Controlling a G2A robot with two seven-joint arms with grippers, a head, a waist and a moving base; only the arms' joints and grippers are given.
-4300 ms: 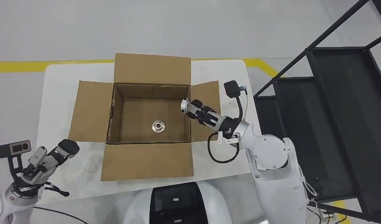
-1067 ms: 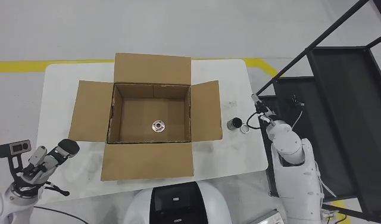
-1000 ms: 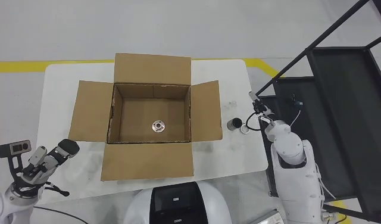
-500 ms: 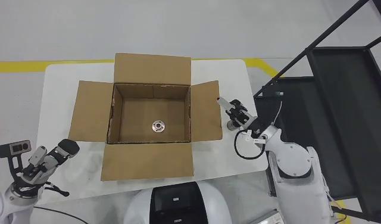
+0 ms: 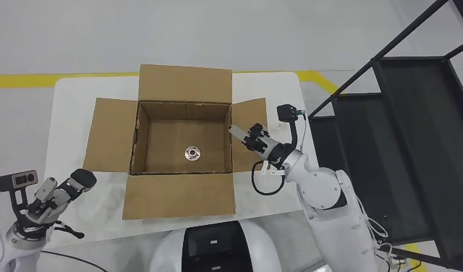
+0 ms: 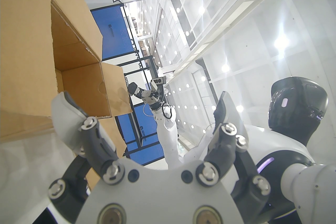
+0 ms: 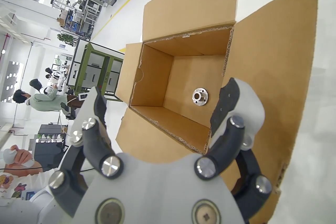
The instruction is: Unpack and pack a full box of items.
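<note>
bright even light, ceiling lamps [image 6: 282, 42] flaring, soft shadow inside the box [image 5: 163, 138].

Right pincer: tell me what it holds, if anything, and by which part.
Nothing. The right pincer is open and empty, over the edge of the cardboard box; the metal part lies on the box floor.

Overhead top view, two oblique wrist views, box [image 5: 184, 84] common to all.

Right gripper [image 5: 239, 132] covers part of box flap [image 5: 250, 114]
</note>
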